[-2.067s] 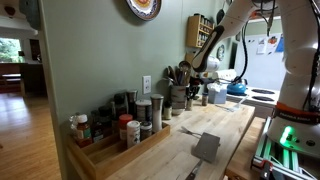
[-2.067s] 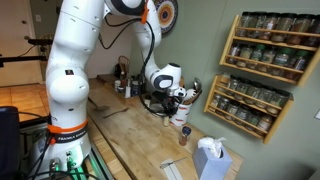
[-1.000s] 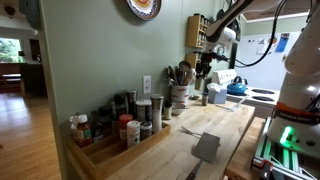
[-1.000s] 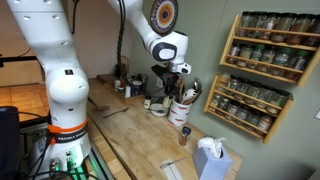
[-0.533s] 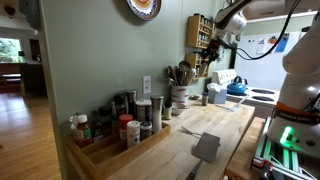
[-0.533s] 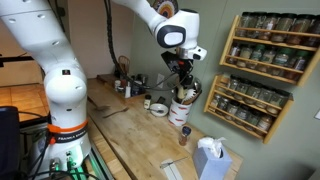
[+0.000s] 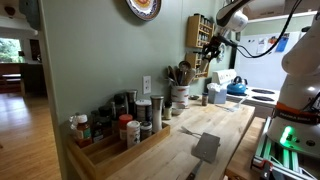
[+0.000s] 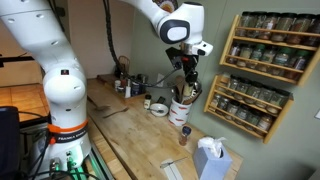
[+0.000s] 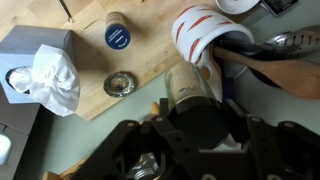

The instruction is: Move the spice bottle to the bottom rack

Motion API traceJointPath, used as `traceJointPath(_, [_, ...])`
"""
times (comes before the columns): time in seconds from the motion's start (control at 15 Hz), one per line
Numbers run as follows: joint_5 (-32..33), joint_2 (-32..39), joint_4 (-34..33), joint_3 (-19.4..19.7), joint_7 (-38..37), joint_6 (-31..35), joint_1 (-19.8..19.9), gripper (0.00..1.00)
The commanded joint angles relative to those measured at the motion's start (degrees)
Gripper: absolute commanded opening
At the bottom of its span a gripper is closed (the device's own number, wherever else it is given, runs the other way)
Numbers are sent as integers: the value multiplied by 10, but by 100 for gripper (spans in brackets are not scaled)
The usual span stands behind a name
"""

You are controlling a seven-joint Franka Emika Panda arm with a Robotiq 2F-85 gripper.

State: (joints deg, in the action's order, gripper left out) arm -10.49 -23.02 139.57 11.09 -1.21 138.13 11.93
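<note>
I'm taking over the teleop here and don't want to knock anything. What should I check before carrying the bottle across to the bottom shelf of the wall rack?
1. Grip: in the wrist view the spice bottle sits between the fingers of the gripper: ok.
2. Height: the bottle hangs above the utensil crock, not resting on anything: ok.
3. Clearance from the utensil handles just under the gripper: cannot tell.
4. Free slot on the bottom rack: it looks lined with bottles: cannot tell.
5. Path from gripper to rack in an exterior view: nothing stands between: ok.
</note>
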Motion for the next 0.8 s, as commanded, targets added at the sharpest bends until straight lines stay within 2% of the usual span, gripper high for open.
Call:
traceJointPath(0.0, [-8, 12, -20, 17, 5, 16, -2, 31])
traceJointPath(0.2, [-34, 22, -43, 41, 15, 39, -5, 31])
traceJointPath(0.73, [-149, 45, -112, 94, 42, 41, -22, 31])
